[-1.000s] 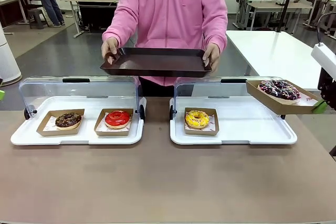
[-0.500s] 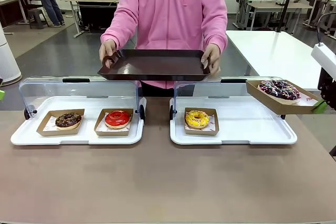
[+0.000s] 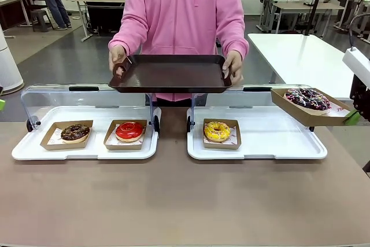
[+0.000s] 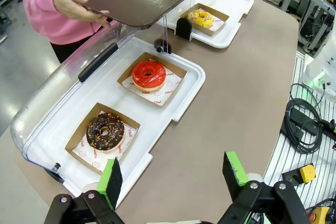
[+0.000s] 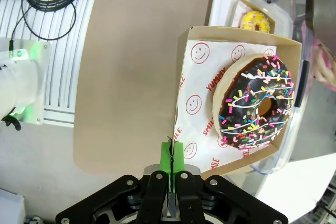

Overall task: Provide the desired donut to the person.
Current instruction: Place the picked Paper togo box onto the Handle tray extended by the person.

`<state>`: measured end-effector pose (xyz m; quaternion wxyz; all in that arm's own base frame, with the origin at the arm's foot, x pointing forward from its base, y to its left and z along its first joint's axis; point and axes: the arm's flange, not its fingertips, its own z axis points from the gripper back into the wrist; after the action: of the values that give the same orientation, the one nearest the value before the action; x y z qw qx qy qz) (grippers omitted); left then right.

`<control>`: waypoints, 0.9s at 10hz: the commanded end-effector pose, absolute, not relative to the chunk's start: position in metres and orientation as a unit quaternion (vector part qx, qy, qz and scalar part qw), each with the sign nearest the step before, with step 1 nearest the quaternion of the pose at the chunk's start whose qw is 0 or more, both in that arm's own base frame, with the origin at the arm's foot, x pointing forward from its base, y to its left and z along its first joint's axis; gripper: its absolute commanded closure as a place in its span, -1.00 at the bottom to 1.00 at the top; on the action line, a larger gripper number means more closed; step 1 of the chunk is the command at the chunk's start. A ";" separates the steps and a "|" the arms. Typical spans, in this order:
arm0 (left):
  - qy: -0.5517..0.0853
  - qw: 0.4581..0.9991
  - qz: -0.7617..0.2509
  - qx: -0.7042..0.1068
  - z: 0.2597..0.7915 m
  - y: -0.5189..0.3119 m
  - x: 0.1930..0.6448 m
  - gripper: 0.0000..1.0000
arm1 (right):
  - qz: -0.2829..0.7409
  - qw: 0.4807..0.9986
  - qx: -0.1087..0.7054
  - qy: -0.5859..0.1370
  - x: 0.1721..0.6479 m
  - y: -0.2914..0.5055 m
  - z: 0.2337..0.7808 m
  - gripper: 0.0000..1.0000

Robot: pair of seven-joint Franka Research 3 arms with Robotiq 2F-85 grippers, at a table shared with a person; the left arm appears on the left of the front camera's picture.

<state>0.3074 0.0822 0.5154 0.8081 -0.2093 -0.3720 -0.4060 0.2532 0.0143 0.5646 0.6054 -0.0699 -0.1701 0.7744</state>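
A chocolate donut (image 3: pixel 307 98) with coloured sprinkles lies in a brown cardboard tray (image 3: pixel 315 115) held up in the air above the right display case. My right gripper (image 3: pixel 352 117) is shut on that tray's near edge. In the right wrist view, the green pads of the right gripper (image 5: pixel 172 167) pinch the cardboard tray (image 5: pixel 190 129) beside the sprinkled donut (image 5: pixel 257 100). The person (image 3: pixel 185 10) in a pink hoodie stands at the far side and holds a dark brown serving tray (image 3: pixel 170 73) in both hands. My left gripper (image 4: pixel 173 176) hangs open above the table's left end.
Two white display cases (image 3: pixel 173 146) with clear lids raised sit side by side. The left one holds a chocolate nut donut (image 3: pixel 75 132) and a red glazed donut (image 3: pixel 129 131); the right one holds a yellow donut (image 3: pixel 217 131). A white table (image 3: pixel 300 56) stands behind on the right.
The person has shifted slightly left and brought the dark tray a little lower over the backs of the cases. Both arms and the held donut have stayed still.
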 end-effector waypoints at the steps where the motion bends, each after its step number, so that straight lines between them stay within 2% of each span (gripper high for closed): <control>1: -0.378 0.801 -0.412 -0.213 0.515 0.084 0.308 -1.00 | 0.772 0.610 -0.077 -0.162 0.253 0.013 0.564 1.00; 9: -0.378 0.801 -0.412 -0.213 0.515 0.084 0.308 -1.00 | 0.772 0.610 -0.077 -0.162 0.253 0.013 0.564 1.00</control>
<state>0.3074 0.0822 0.5154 0.8081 -0.2093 -0.3720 -0.4060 0.2532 0.0143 0.5646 0.6054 -0.0699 -0.1701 0.7744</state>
